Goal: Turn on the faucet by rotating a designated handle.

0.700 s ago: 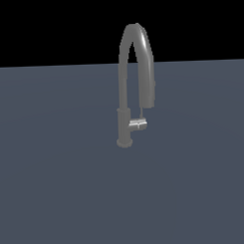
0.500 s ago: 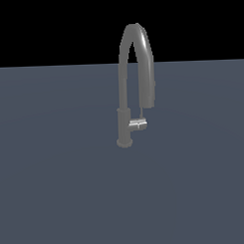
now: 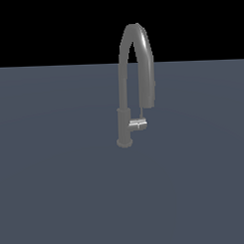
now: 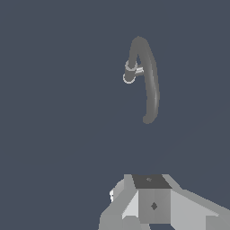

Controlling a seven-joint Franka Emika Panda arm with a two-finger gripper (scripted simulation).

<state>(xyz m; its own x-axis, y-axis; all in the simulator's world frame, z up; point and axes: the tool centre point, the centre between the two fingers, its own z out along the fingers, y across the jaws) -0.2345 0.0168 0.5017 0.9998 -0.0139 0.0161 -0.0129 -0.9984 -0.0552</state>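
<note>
Flat slate-blue ground [image 3: 57, 196] filling the lower part of the exterior view, matte and featureless, meeting a pure black backdrop along a straight horizon. No writing, no brand, no label to read anywhere, in either view.

Sweeping from the exterior view's left: bare floor, then, just right of centre, the tall dark grey metal gooseneck faucet [image 3: 124, 89]. Thick cylindrical base post planted upright on the ground, slimmer tube rising out of it, arching high above the horizon and curving back down to a blunt spout end on the exterior view's right. Smooth, dull sheen, one soft highlight along the arch.

Jutting sideways from the post, toward the exterior view's right: the short shiny silver cylindrical handle [image 3: 138, 124], brighter than the rest, a thin rod lever standing up from it, tucked under the spout end. Beyond that, bare floor again.

No arm visible in the exterior view. Over to the wrist view: looking down on the faucet [image 4: 150, 85] from above, arch foreshortened into a dark hook, handle [image 4: 134, 71] glinting beside the ringed post top. Blocky pale grey gripper [image 4: 152, 204] at the frame's edge, faceted body with a dark top plate, well apart from the faucet, touching nothing. Fingertips cropped out, so can't tell whether spread or closed.
</note>
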